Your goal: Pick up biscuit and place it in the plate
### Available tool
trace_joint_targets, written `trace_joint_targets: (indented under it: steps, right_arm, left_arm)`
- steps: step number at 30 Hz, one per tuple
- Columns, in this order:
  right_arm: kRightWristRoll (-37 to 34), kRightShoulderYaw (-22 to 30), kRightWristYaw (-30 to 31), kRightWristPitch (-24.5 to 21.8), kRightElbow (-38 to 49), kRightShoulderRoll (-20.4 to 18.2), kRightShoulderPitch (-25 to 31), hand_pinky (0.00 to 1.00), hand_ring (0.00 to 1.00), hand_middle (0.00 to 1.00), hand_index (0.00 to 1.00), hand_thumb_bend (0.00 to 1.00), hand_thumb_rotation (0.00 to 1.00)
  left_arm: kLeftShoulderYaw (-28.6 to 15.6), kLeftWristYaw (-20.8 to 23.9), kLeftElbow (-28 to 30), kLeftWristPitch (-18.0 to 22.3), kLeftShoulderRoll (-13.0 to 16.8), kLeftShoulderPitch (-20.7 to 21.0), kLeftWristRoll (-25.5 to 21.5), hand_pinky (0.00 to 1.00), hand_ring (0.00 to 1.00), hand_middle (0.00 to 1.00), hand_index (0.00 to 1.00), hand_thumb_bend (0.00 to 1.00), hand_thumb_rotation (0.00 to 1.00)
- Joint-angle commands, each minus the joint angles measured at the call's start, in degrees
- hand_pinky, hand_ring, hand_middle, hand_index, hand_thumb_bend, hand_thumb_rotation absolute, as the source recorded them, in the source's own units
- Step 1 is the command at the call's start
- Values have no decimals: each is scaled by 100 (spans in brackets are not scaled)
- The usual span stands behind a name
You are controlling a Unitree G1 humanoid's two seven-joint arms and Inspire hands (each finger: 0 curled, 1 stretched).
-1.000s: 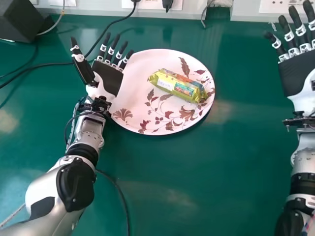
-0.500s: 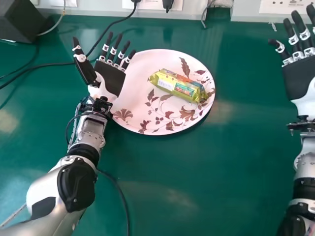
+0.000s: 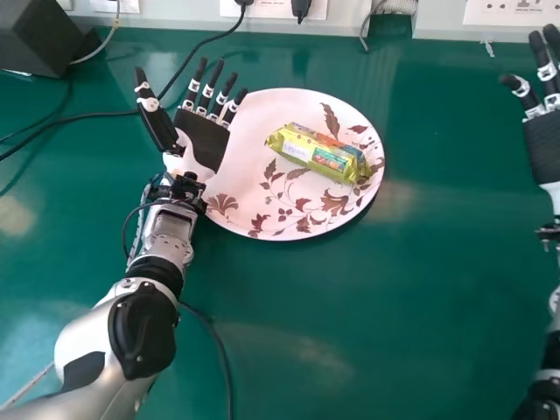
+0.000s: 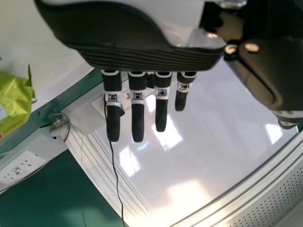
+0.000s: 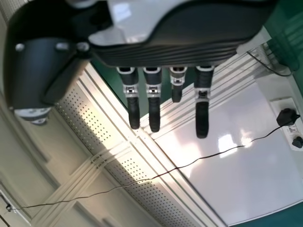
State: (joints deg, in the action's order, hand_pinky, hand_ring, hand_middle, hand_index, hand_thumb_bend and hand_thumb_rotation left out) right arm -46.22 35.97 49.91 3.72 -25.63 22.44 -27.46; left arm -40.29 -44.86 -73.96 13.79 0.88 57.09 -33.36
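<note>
The biscuit [image 3: 318, 152] is already lying on the plate [image 3: 255, 225], so the placing looks done, while the left hand [image 3: 203, 140] is held above its edge and the right hand [image 3: 544, 144] is staying well apart, both with straight, empty fingers.

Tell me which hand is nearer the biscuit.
The left hand: it is open at the left rim of the plate holding the biscuit. The right hand is apart from the plate, at the head view's right edge.
</note>
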Motion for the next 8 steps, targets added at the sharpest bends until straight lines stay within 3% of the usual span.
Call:
trace_joint_targets:
  steps: [1, 8]
  right_arm:
    - [-113, 92, 49, -113, 94, 125, 131, 55, 69, 80, 78, 89, 78]
    - [-300, 213, 86, -403, 173, 250, 224, 56, 70, 82, 77, 90, 71]
  left_arm:
    - [17, -70, -23, 29, -236, -181, -43, 60, 73, 85, 99, 100, 81]
    - [109, -146, 70, 219, -459, -163, -37, 63, 73, 86, 99, 100, 81]
